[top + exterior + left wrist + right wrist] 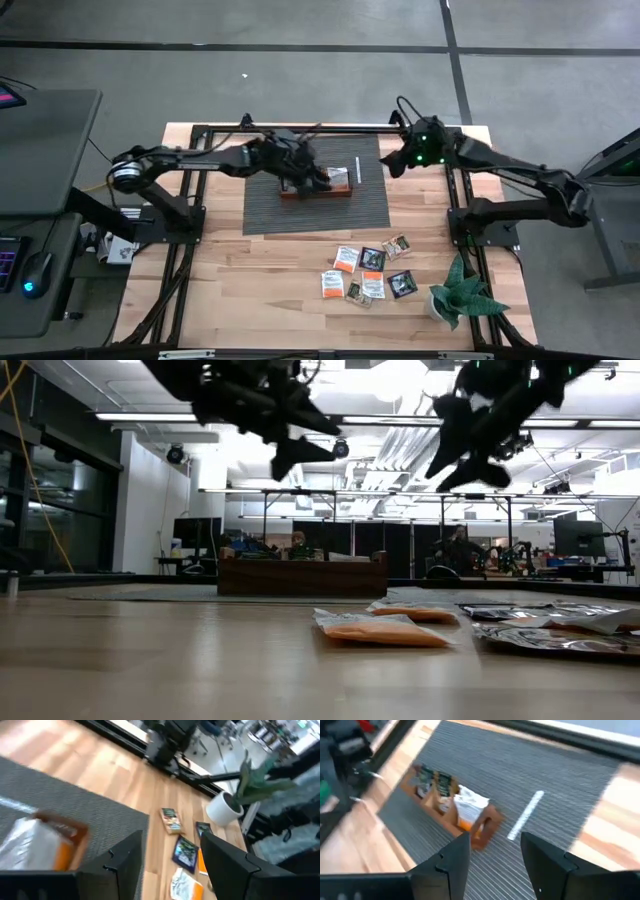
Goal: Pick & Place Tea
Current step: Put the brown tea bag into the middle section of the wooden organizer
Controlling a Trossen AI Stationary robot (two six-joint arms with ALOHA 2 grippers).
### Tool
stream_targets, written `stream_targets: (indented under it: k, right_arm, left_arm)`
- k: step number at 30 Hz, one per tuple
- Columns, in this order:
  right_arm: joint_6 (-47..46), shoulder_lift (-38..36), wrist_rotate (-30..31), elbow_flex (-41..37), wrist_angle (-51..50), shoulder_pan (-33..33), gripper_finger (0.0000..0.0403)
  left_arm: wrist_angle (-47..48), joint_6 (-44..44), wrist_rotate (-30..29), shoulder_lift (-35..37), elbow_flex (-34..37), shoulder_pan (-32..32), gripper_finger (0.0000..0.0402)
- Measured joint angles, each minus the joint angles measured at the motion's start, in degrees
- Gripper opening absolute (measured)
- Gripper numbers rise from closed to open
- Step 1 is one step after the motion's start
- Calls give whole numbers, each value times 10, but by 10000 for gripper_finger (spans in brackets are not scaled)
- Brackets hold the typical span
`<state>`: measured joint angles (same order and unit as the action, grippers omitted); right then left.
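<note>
Several tea sachets, orange-and-white [345,258] and dark [402,283], lie flat on the bare wood near the table's near right; the low view shows an orange one [385,628]. More sachets stand in the brown wooden tray [315,186], which sits on a dark striped mat. My left gripper [300,176] hovers open above the tray's middle; its wrist view [172,865] looks past the tray [55,845] toward the loose sachets [186,851]. My right gripper [395,160] hangs open above the mat's far right corner and holds nothing; its wrist view [492,860] shows the tray [455,807].
The dark mat [265,205] covers the table's middle far part, and a thin white strip [354,172] lies on it right of the tray. A potted plant [460,295] stands at the near right corner. Black frame rails run along both sides. Bare wood lies near left.
</note>
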<state>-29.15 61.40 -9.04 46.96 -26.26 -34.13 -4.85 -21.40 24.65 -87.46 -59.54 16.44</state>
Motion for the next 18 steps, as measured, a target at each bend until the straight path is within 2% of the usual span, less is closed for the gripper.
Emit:
stream_targets:
  k: [6, 10, 13, 18]
  right_arm:
    - [23, 16, 49, 148, -204, 0, 171]
    - [22, 36, 56, 218, -319, 0, 172]
    - [22, 49, 52, 238, -395, 1, 171]
    - [16, 54, 25, 223, -455, 18, 171]
  left_arm:
    - [3, 16, 1, -65, -66, -37, 197]
    - [7, 19, 4, -106, -115, -57, 197]
    - [16, 39, 0, -135, -155, -74, 197]
    - [44, 69, -4, -183, -211, -98, 197]
